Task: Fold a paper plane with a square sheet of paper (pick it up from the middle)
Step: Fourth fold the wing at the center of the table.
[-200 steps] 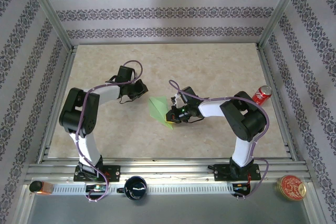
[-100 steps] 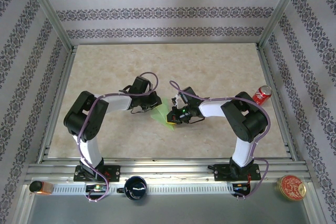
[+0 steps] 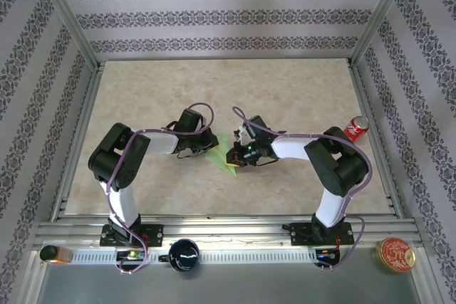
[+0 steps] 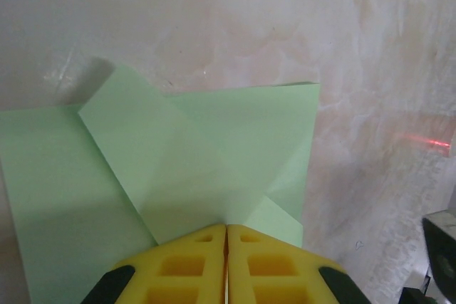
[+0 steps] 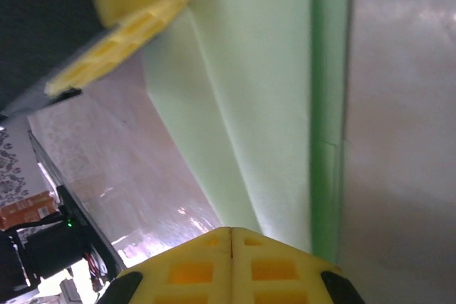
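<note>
We look down on a pale beige, marble-patterned tabletop [image 3: 285, 90], glossy enough to catch the light, boxed in by an aluminium frame [image 3: 68, 13]. Behind the frame hang walls of grey wallpaper [image 3: 221, 19] banded with dark ornamental stripes. Near the middle of the table lies the square sheet of paper [image 3: 222, 159], light green and already creased into a pointed shape with overlapping flaps, flat on the surface between the two arms. The left gripper [image 3: 211, 147] meets it from the left, its yellow fingers [image 4: 185, 268] pressed tightly together with their tips at a fold. The right gripper [image 3: 232, 156] meets it from the right, likewise clenched, with its tips against the paper's edge. We cannot tell whether either one pinches a layer. A red can [image 3: 355, 127] lies near the right edge of the table; its white lettering is too small to read. Along the front rail sit a black mug [image 3: 184, 255] and a round red tin [image 3: 396, 254] with a gold pattern on its lid, also unreadable.
</note>
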